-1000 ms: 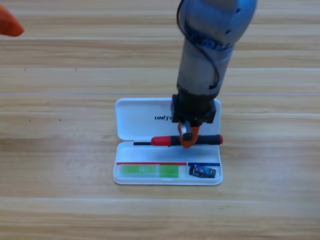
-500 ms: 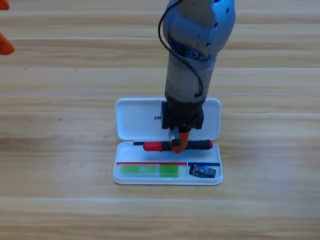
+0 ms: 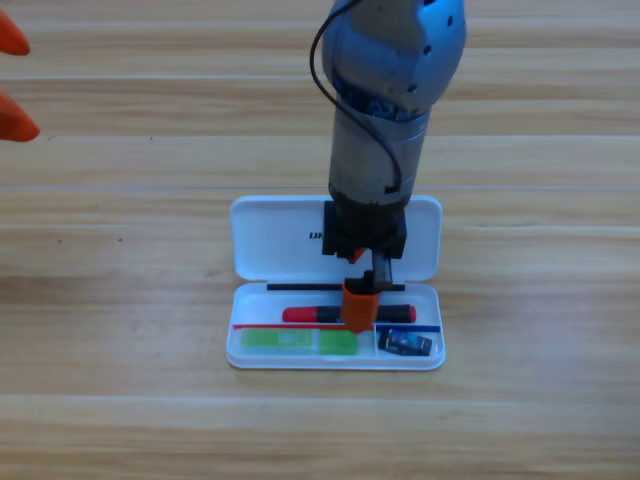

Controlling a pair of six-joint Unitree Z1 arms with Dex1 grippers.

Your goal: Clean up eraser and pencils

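The right gripper [image 3: 364, 300] points straight down into the open white case [image 3: 270, 240] in the middle of the wooden table [image 3: 120, 300]. Its orange jaw sits over the middle of the red marker [image 3: 305, 314], and the view from above does not show whether the jaws are clamped on the marker or parted around it. The marker lies lengthwise in the tray half of the case, its red part sticking out to the left of the gripper and its dark end to the right.

In the front row of the tray, the light-green stick [image 3: 298, 342] lies flat on the left side. The eraser [image 3: 404, 343] sits in the small compartment at the right end, just beside the green stick's compartment and just in front of the marker's dark end. The lid of the case lies open flat behind the tray, partly covered by the grey right arm.

The left gripper [image 3: 12, 80] waits at the upper left edge, only its two orange jaw tips showing, spread apart.
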